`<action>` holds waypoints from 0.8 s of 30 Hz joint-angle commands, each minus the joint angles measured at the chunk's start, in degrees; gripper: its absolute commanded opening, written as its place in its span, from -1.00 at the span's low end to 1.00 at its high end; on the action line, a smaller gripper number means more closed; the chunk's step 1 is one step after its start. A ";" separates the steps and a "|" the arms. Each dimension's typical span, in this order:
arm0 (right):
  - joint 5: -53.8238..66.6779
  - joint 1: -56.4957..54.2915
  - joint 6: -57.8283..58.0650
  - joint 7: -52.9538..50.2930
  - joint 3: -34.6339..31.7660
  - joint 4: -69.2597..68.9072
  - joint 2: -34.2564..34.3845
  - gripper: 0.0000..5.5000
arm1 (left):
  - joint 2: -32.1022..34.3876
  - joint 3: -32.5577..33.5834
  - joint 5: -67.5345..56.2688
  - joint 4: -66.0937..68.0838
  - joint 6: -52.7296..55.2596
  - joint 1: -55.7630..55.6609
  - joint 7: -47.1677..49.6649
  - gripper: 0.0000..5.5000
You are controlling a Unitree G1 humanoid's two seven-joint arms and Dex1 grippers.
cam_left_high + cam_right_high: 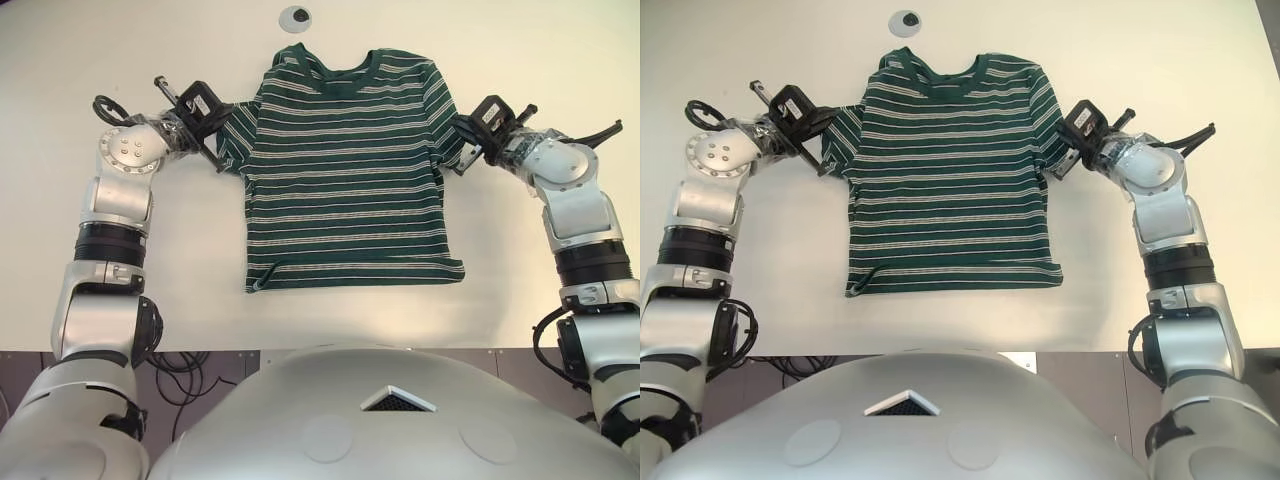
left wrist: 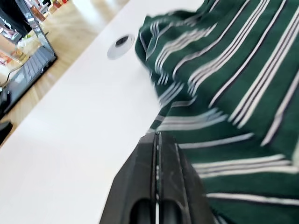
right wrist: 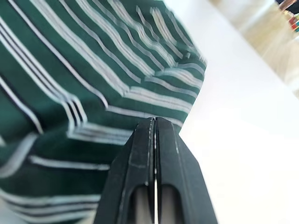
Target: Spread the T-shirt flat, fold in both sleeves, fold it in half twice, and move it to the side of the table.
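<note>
White table (image 1: 560, 80) is bordering wooden floor (image 2: 79, 18); striped green T-shirt (image 1: 345, 170) is lying flat, left gripper (image 2: 156, 136) and right gripper (image 3: 154, 120) sitting closed at its sleeves.

The left arm (image 1: 110, 230) and right arm (image 1: 585, 220) are bent at the elbow, with the forearms turned inward so that the grippers face each other. The left gripper (image 1: 213, 150) has its two black fingers (image 2: 145, 163) pressed together, pinching the T-shirt (image 1: 345, 170) sleeve hem at their tips. The right gripper (image 1: 468, 150) mirrors it, its fingers (image 3: 170, 158) closed on the opposite sleeve hem.
</note>
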 commanded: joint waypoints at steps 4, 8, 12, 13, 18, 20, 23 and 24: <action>-4.34 -1.10 -3.39 0.35 2.69 6.73 0.48 -1.00 | -1.60 -3.64 4.20 13.46 -2.42 -5.09 -0.91 -1.00; -5.15 1.38 -2.71 1.50 2.52 6.69 -1.99 -1.00 | 1.67 -2.75 4.20 16.20 -2.96 -3.98 -1.08 -1.00; -4.67 6.11 -2.11 3.27 0.39 5.24 -5.69 -1.00 | 6.24 0.05 2.63 15.10 -3.62 -0.36 -1.00 -1.00; -4.52 7.09 -2.10 3.31 -0.26 4.90 -6.52 -1.00 | 6.93 0.66 2.29 14.60 -3.68 0.29 -0.96 -1.00; -3.76 8.15 -4.07 2.14 -3.13 4.28 -6.88 -1.00 | 7.09 2.00 1.12 12.67 -4.56 1.72 -1.03 -1.00; -2.69 8.26 -7.25 1.87 -3.63 1.75 -5.32 -1.00 | 5.83 1.91 0.44 11.49 -6.71 1.83 -1.28 -1.00; 0.02 7.73 -12.29 1.17 -5.59 -1.85 -3.30 -1.00 | 3.93 4.12 -3.83 7.35 -10.16 1.78 -2.55 -1.00; 0.97 7.44 -13.68 0.89 -6.44 -2.51 -2.92 -1.00 | 3.41 5.24 -6.07 5.01 -11.54 2.04 -3.75 -1.00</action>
